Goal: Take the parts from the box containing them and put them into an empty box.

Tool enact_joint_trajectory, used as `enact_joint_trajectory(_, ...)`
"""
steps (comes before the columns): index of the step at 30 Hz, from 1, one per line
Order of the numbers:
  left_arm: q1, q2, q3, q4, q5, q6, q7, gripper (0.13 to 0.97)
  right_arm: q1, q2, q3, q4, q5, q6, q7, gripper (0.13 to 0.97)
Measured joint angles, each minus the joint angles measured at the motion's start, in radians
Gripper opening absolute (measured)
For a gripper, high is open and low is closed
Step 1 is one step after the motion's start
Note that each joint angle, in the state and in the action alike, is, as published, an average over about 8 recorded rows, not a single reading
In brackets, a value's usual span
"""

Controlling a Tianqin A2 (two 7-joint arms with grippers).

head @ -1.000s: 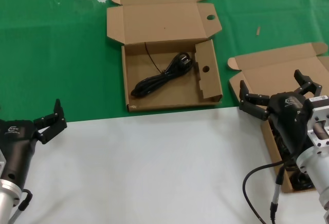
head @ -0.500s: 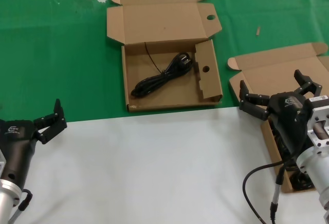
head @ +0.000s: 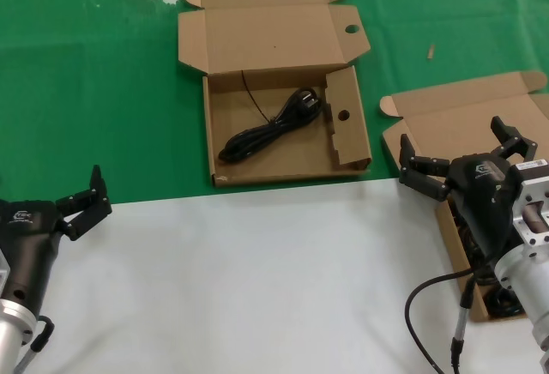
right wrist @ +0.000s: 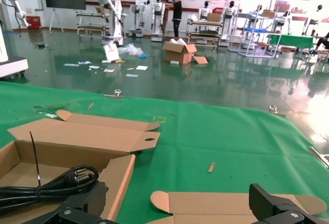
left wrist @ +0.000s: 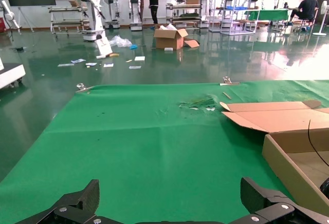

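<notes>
Nearest, at the white front strip of the bench [head: 257, 280]: left tool [head: 84, 196] low at the left edge, fingers spread apart, gripping nothing, parked over the line where white meets green cloth [head: 86, 91]. Opposite, at the right edge, right tool [head: 463, 158] likewise spread wide and holding nothing, poised above the plain box [head: 446, 121], its holeless lid folded back beyond the fingertips. Beneath and behind that tool's wrist, inside the same box, dark cords [head: 502, 301] only partly showing, mostly hidden by the arm. Farther out, ahead and between the two tools, nearer the right one's inner side, the holed box [head: 283, 168] lying open on the green cloth, lid flat away from the robot with a round hole near its right corner, another hole in the upright inner flap on the right. Within it, one cord [head: 270, 127] stretched diagonally across the floor, plug toward the far right corner, loop end toward the near left, apart from both tools. Beyond the bench, in the wrist views, a hall floor [left wrist: 154, 59] with scattered paper and a distant carton [right wrist: 177, 51].
</notes>
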Motion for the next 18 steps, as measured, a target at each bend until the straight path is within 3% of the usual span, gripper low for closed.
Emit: enact_joint_trajectory(18,0.0,0.0,0.0,0.0,0.0,0.0,0.0,0.966,0.0,0.0,0.0,0.0,0.0,0.0,0.0,0.966)
